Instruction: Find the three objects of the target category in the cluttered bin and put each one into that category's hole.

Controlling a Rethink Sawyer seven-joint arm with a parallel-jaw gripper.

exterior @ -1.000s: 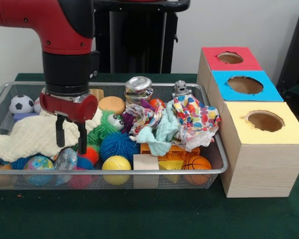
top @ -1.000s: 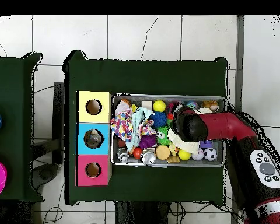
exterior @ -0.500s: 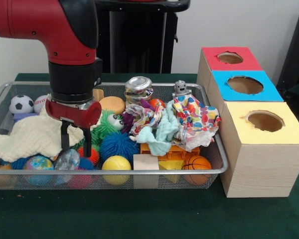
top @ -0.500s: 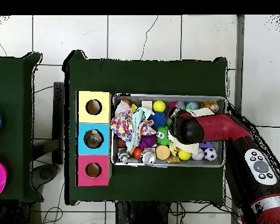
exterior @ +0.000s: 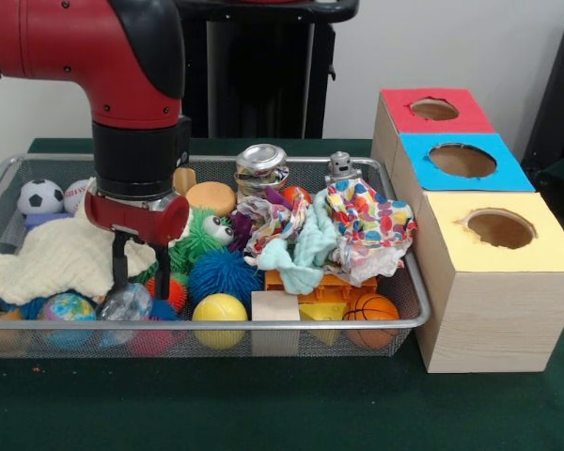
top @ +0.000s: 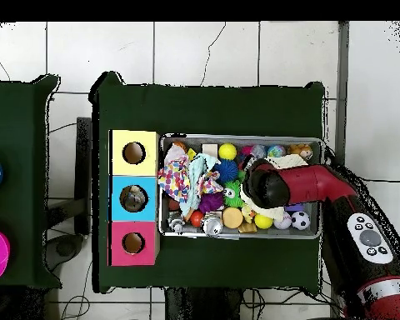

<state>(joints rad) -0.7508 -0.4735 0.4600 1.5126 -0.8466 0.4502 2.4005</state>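
Inside, the cluttered bin holds balls, cloths, a can

Pincer hemmed by cream cloth and green fuzzy toy; red-faced hole stands unobstructed

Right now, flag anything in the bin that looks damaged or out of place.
The can at the bin's far side looks dented and sits tilted. Cloths are heaped loosely over the toys: a cream one under the gripper, patterned ones near the boxes. Nothing has spilled outside.
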